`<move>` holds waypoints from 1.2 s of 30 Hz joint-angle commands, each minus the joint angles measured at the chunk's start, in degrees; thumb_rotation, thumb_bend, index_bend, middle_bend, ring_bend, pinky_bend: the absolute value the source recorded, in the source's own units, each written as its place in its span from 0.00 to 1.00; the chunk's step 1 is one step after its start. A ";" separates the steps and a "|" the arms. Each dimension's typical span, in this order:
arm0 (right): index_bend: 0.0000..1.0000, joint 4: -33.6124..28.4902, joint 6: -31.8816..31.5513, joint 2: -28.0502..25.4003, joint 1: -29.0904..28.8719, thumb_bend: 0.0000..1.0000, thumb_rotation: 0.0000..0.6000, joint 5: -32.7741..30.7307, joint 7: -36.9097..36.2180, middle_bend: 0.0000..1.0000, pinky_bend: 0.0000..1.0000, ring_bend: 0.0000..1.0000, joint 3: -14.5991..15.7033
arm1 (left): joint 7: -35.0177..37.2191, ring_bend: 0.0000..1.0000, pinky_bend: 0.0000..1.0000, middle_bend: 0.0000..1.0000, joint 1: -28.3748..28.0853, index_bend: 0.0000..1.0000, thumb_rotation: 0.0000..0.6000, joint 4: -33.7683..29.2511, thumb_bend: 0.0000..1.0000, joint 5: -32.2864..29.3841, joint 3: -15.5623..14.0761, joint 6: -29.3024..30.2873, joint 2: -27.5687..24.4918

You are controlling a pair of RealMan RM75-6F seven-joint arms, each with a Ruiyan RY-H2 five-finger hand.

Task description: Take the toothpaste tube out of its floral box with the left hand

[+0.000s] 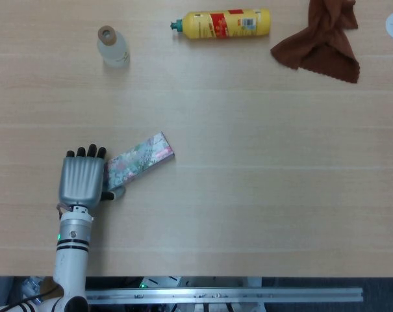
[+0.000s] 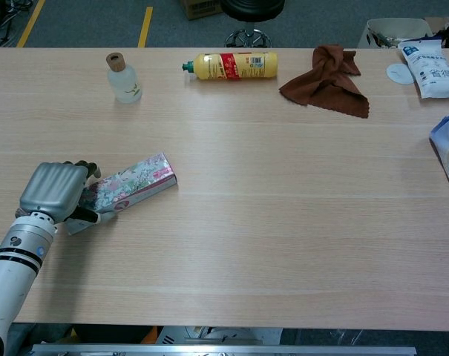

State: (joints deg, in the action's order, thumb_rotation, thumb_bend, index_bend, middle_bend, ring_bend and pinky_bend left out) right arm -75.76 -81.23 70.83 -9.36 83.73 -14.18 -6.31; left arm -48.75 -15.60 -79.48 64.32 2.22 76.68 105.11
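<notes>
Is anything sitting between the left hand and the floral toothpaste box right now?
Nothing visible is. The left hand is already at the near end of the floral box, its fingers touching that end, and bare table surrounds them.

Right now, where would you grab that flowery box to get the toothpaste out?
At its near-left end, where the robot hand already sits. The box lies flat and slanted, so that end probably opens toward the hand; come from the left.
</notes>
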 commanded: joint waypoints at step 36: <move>0.46 0.87 0.57 0.64 0.09 0.41 1.00 -0.35 -0.82 0.37 0.36 0.27 0.02 | 7.44 0.47 0.53 0.48 0.79 0.45 1.00 -0.72 0.09 5.13 -0.01 1.34 -0.32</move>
State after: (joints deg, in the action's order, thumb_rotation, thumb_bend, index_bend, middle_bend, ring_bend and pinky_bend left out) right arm -74.89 -80.66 71.47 -9.27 83.38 -15.00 -6.29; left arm -41.51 -14.84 -80.07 69.29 2.17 77.93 104.83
